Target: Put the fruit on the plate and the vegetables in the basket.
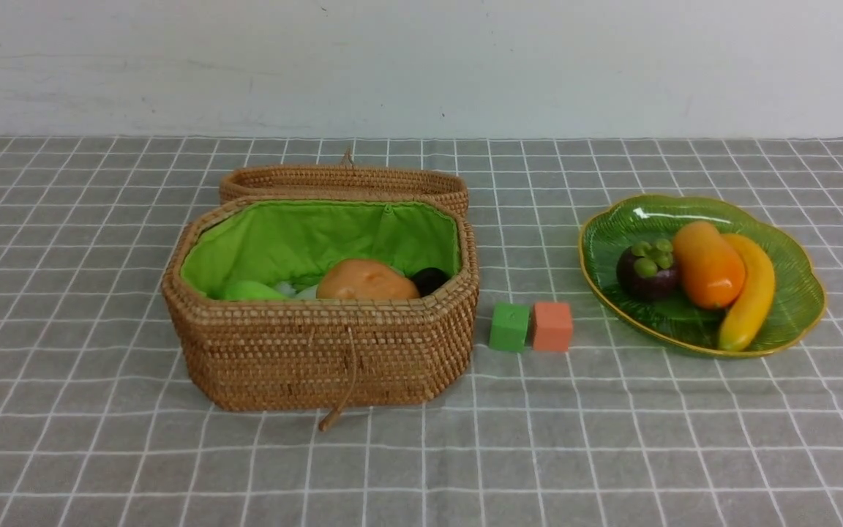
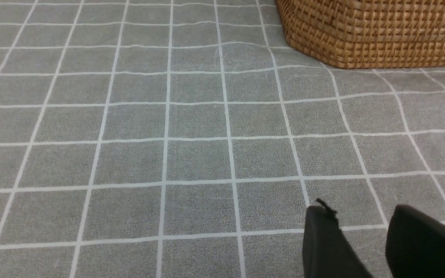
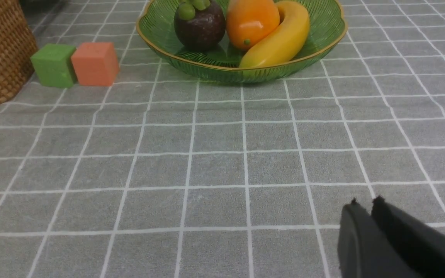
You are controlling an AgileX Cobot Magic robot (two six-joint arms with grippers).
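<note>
The green glass plate (image 1: pixel 795 307) at the right holds the mangosteen (image 1: pixel 647 272), the mango (image 1: pixel 708 265) and the banana (image 1: pixel 751 293). The open woven basket (image 1: pixel 319 351) at the left holds the potato (image 1: pixel 366 281), a green piece (image 1: pixel 249 291), a bit of white radish (image 1: pixel 297 290) and the dark eggplant (image 1: pixel 429 279). Neither gripper shows in the front view. My left gripper (image 2: pixel 357 212) is open and empty over bare cloth, short of the basket's corner (image 2: pixel 373 34). My right gripper (image 3: pixel 365 202) is shut and empty, well short of the plate (image 3: pixel 315 54).
A green cube (image 1: pixel 509 327) and an orange cube (image 1: pixel 552 326) stand side by side between basket and plate. The basket's lid (image 1: pixel 345 183) lies behind it. A cord loop (image 1: pixel 341 395) hangs down its front. A white wall closes the back.
</note>
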